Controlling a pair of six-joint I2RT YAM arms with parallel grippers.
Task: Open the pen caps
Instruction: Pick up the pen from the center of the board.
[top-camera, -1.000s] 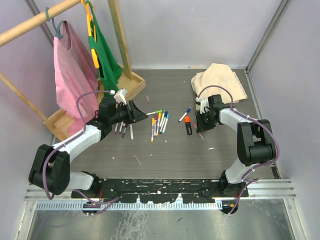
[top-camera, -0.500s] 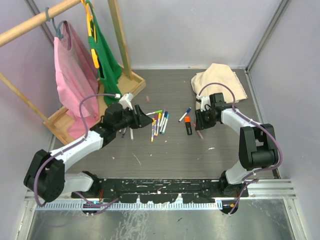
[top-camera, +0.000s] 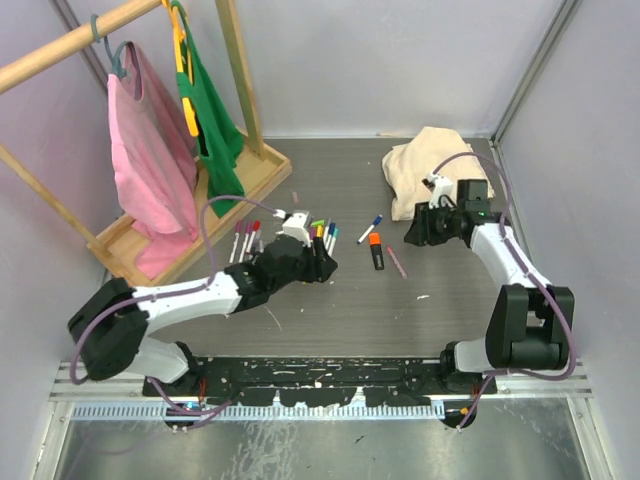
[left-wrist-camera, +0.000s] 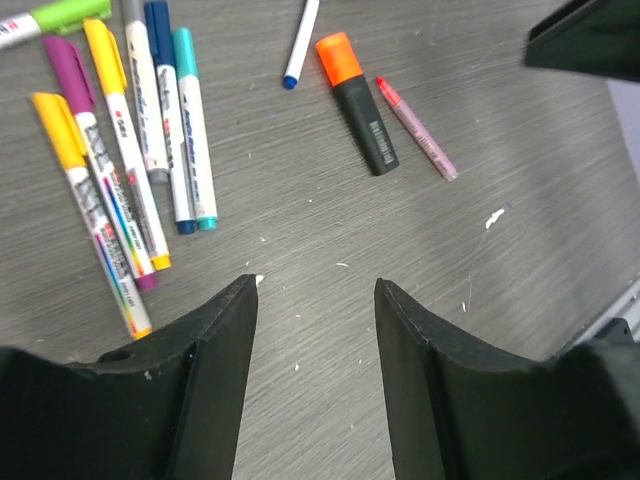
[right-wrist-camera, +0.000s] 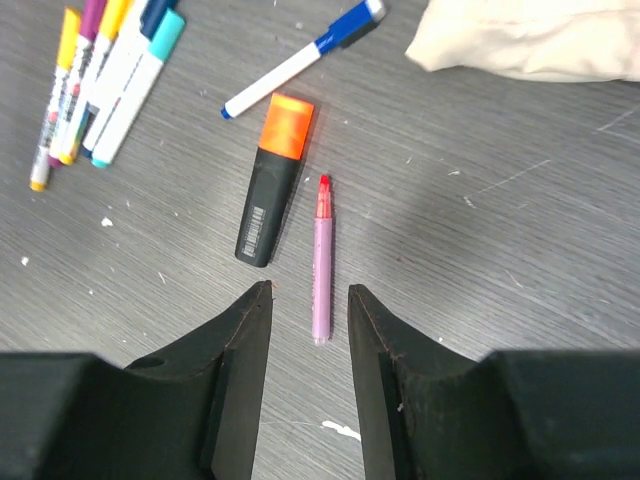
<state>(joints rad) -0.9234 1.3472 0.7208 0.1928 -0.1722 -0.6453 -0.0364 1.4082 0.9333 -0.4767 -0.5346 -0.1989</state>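
Hovering empty, jaws apart, left gripper (left-wrist-camera: 315, 290) and right gripper (right-wrist-camera: 308, 295) flank the black highlighter (left-wrist-camera: 365, 115); most pen caps (left-wrist-camera: 60, 115) sit unopened on markers (left-wrist-camera: 190, 140) left of it, while the pink pen (right-wrist-camera: 321, 260) beside it seems uncapped.

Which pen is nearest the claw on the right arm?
The thin pink pen with the red end, lying beside the black highlighter, just ahead of the right gripper; the white pens lie farther off.
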